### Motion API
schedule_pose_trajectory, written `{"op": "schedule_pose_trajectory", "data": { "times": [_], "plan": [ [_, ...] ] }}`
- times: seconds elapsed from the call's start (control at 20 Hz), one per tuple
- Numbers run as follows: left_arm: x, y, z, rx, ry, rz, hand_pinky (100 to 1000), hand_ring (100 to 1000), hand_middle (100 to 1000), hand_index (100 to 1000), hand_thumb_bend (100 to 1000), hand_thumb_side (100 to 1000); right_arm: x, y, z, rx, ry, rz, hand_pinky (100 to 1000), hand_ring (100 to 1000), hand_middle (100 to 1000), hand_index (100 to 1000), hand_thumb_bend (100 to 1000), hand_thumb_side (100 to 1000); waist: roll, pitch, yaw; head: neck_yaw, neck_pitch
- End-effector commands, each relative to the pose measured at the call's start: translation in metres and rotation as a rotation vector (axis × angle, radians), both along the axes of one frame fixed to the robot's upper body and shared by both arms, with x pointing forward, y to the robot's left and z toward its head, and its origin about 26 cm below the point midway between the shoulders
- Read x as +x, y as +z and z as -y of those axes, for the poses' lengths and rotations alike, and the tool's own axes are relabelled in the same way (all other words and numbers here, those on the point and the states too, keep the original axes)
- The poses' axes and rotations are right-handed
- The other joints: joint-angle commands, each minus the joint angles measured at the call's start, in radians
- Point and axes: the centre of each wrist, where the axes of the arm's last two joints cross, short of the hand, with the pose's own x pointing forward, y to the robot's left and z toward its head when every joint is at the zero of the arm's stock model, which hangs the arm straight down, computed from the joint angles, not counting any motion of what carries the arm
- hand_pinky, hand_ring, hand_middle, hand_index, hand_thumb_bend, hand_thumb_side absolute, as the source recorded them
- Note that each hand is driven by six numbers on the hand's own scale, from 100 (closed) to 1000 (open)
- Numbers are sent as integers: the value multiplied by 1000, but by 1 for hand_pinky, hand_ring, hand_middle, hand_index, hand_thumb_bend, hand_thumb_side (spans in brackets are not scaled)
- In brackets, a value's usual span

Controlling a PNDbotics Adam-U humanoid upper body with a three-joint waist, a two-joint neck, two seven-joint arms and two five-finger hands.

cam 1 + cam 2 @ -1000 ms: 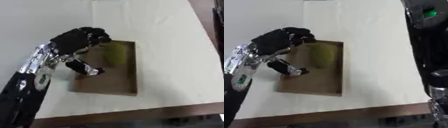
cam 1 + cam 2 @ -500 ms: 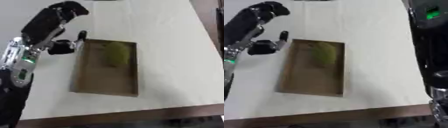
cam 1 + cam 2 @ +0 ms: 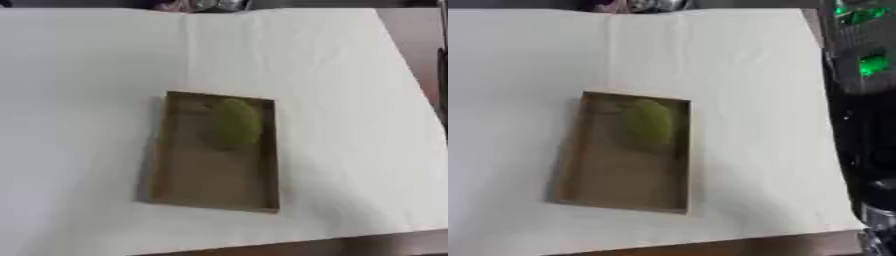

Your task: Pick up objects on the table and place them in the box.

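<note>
Your box (image 3: 213, 170), a shallow brown tray, sits on the white table (image 3: 87, 60) with its long side running away from you. A green oval fruit (image 3: 232, 123) lies inside it at the far end, close to the right wall and touching the floor of the box. Neither of your hands shows in either view, so you cannot tell whether their fingers are wide, narrow or holding anything, and the fruit can only be placed by the box. In the right eye view, your right arm (image 3: 866, 125) stands as a dark column with green lights along the right edge, well apart from the box.
</note>
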Motion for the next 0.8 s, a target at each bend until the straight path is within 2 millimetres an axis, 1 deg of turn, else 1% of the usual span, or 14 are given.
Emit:
{"op": "schedule_pose_trajectory", "data": {
  "times": [0.05, 0.2, 0.35, 0.55, 0.8],
  "plan": [
    [-32, 19, -31, -114, 96, 145, 710, 824, 696, 812, 100, 585, -11, 9, 3, -9, -6, 78, 773, 530, 656, 745, 100, 554, 0, -10, 6, -11, -38],
    [-59, 12, -46, -234, 163, 219, 707, 823, 692, 809, 100, 597, -11, 6, 5, 2, 3, 95, 773, 531, 656, 745, 100, 559, -3, 0, 12, -13, -56],
    [-80, 9, -51, -329, 212, 269, 704, 820, 687, 806, 100, 603, -10, 3, 6, 25, 11, 112, 772, 533, 656, 745, 100, 563, -5, 6, 15, -14, -64],
    [-93, -1, -60, -447, 192, 326, 698, 814, 678, 797, 100, 617, -8, -1, 5, 59, 30, 139, 773, 537, 655, 745, 100, 572, -5, 10, 20, -15, -69],
    [-96, -6, -64, -488, 94, 372, 709, 817, 683, 798, 100, 626, -6, -4, 2, 87, 57, 158, 773, 539, 656, 745, 100, 579, -7, 13, 25, -5, -68]
  ]
}}
